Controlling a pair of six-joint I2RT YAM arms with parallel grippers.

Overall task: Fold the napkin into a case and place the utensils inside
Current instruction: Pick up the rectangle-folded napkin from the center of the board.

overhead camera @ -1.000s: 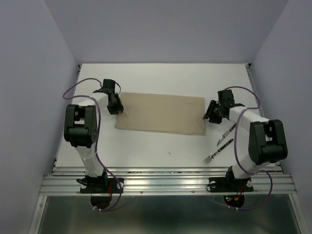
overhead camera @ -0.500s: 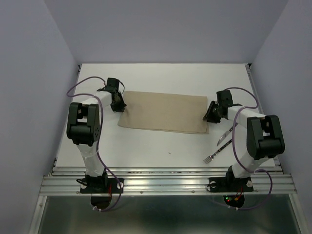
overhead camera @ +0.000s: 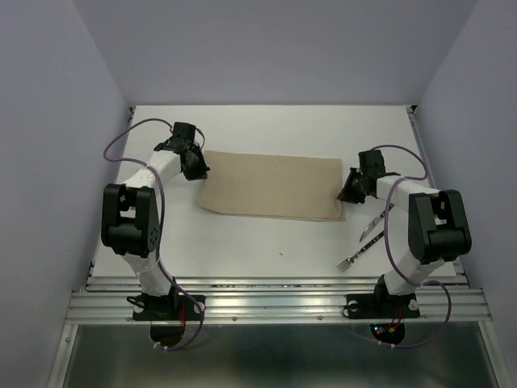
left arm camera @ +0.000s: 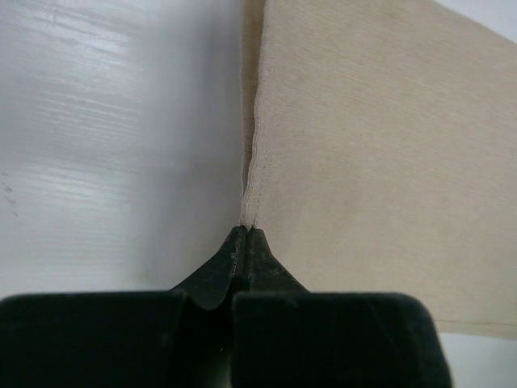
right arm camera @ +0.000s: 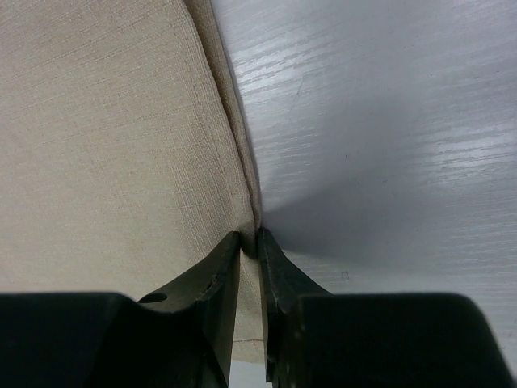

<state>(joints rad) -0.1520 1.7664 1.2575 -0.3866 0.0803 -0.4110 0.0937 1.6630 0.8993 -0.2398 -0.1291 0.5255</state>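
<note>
Item: napkin [overhead camera: 271, 186], one, plain beige-tan cloth with a fine weave and no pattern. You have it on the white table [overhead camera: 266, 129], its left end lifted by the left fingers, as a long strip running left to right at mid-table, its short ends toward the two arms and its near long edge slanting slightly. At both ends the wrist views show a doubled edge, one layer over another. Item: left fingers [overhead camera: 196, 167], at the strip's left end by its far corner. In your left wrist view these fingers [left arm camera: 218, 275] are pressed fully together, no gap showing, with the stitched hem of the napkin [left arm camera: 380, 162] pinched at their very tips. The cloth spreads away to the right of them and bare table lies to the left. Item: right fingers [overhead camera: 349, 192], at the strip's right end, toward its near corner. In your right wrist view these fingers [right arm camera: 214, 275] stand very close, a thin slit left between them lower down, and their tips meet on the folded edge of the napkin [right arm camera: 105, 137], which runs up and away to the left. Item: knife [overhead camera: 373, 222] and fork [overhead camera: 359, 252], lying on the table near your right arm, clear of the cloth, the knife farther back and the fork nearer the base, tines toward the left.
</note>
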